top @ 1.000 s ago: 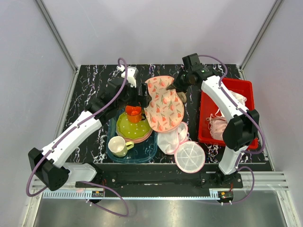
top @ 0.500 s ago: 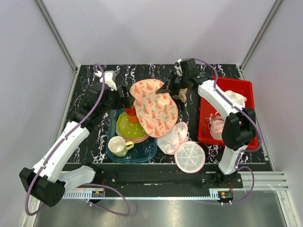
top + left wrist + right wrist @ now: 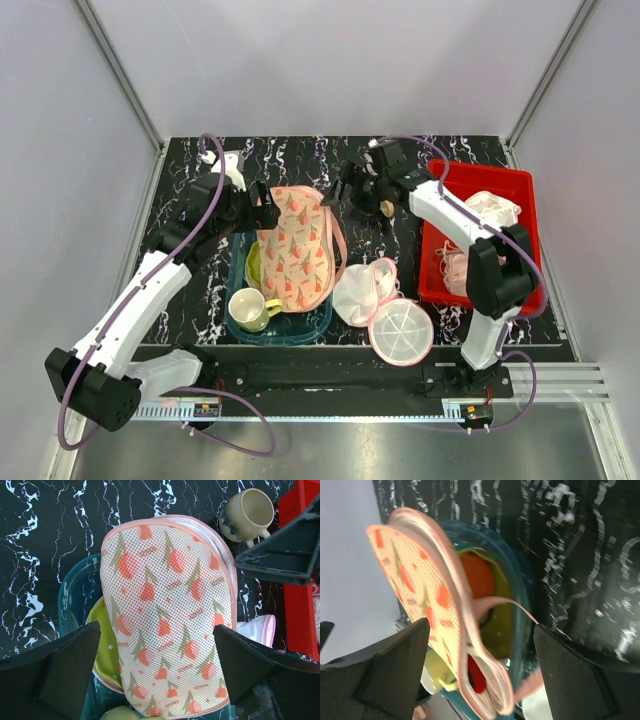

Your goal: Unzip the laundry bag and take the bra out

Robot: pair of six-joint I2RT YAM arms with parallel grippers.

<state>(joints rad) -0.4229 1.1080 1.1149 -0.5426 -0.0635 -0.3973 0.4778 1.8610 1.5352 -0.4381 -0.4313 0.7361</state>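
Observation:
The peach-pink laundry bag [image 3: 295,250] with red-orange prints lies loose over the plates in the teal tray [image 3: 318,318]. Neither gripper holds it. My left gripper [image 3: 258,207] hovers open just above its left edge; in the left wrist view the laundry bag [image 3: 167,615] fills the space under the open left gripper [image 3: 157,665]. My right gripper [image 3: 342,190] stands open at the bag's far right; in the right wrist view the laundry bag [image 3: 420,590] shows edge-on and blurred, with the right gripper [image 3: 480,665] wide around its pink edging. A mauve-pink garment with thin straps, the bra [image 3: 456,268], lies in the red bin [image 3: 530,190].
A beige cup [image 3: 385,208] stands by the right gripper. A white mesh round pouch [image 3: 401,331] and a white fabric bundle [image 3: 360,290] lie at the front. A yellow-green cup [image 3: 250,310] sits in the tray. More pale fabric [image 3: 492,210] is in the bin.
The right gripper has opened and let go of the laundry bag. The bag has dropped left and down onto the plates and tray. The left arm has moved left.

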